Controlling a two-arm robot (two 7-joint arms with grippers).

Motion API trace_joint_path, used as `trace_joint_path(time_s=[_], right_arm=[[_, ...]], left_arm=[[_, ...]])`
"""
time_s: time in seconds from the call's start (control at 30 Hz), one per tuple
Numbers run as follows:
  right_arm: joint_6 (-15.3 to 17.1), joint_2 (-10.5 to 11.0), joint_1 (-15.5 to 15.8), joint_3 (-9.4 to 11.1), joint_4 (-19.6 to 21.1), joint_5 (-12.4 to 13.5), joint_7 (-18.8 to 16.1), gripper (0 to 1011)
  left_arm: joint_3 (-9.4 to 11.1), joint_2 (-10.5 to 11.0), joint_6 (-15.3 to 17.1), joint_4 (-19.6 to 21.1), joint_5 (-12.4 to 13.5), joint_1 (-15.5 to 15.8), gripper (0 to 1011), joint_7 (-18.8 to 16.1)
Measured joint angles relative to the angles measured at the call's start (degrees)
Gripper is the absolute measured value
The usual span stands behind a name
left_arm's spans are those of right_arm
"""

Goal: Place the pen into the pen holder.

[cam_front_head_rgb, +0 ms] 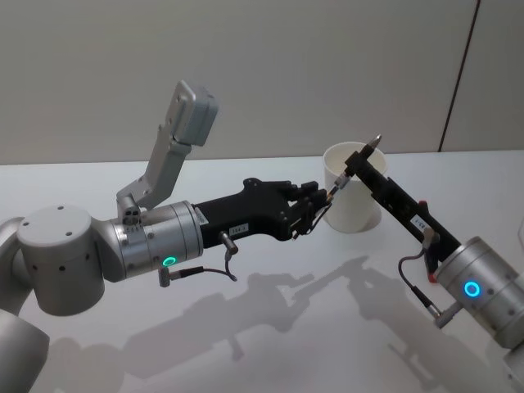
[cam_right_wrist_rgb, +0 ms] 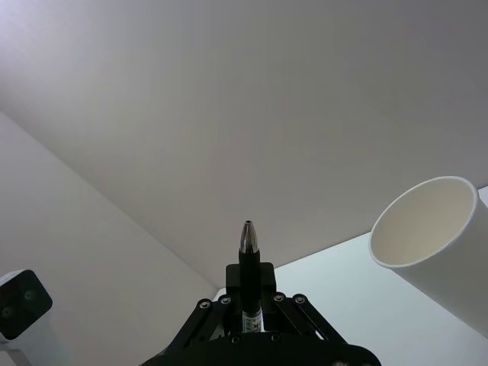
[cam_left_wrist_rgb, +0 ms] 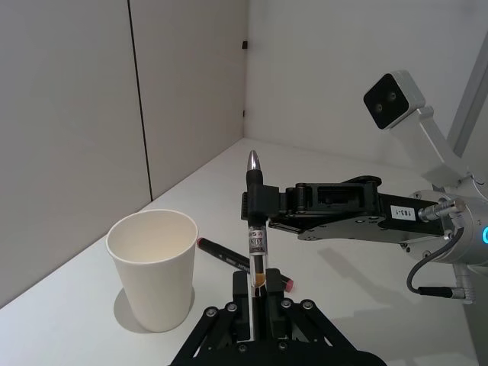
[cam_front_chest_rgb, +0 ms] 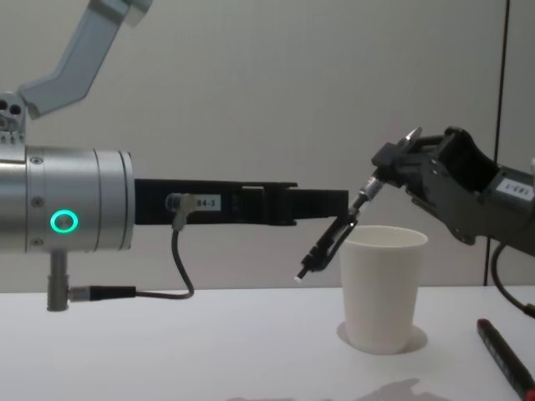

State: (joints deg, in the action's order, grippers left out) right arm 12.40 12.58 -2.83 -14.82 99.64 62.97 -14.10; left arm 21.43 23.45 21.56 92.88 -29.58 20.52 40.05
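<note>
I have the pen (cam_left_wrist_rgb: 257, 252) up in the air with both arms on it at once, which reads to me as a hand-over. The left gripper (cam_left_wrist_rgb: 257, 293), reaching in level from the left, is pinched on the lower barrel. The right gripper (cam_left_wrist_rgb: 259, 204), coming up from the right, is pressed onto the upper barrel just under the silver tip (in its own wrist camera the tip pokes straight out past the fingers). The pen hangs tilted, with its tip end high toward the right arm and its tail end low. It sits on the left side of the pen holder (cam_front_chest_rgb: 380, 288), just beside the rim but outside the cup. The white cup stands upright and open on the table (cam_front_chest_rgb: 167, 351), between the two arms, with no pen in it. I judge the double grip is there so one arm can take an end hold and swing the pen upright over the mouth. A second, dark marker (cam_left_wrist_rgb: 229, 255) lies flat on the table to the right of the cup, apart from it.
</note>
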Motion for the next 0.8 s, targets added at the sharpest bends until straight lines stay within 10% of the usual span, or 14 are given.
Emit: trace_joint_path(time_s=[0.23,0.8], right_arm=[[0.0,0.0,0.0,0.0,0.0,0.0,0.0,123],[0.0,0.0,0.0,0.0,0.0,0.0,0.0,123]], left_arm=[[0.0,0.0,0.0,0.0,0.0,0.0,148,0.0],[0.0,0.0,0.0,0.0,0.0,0.0,690,0.0]])
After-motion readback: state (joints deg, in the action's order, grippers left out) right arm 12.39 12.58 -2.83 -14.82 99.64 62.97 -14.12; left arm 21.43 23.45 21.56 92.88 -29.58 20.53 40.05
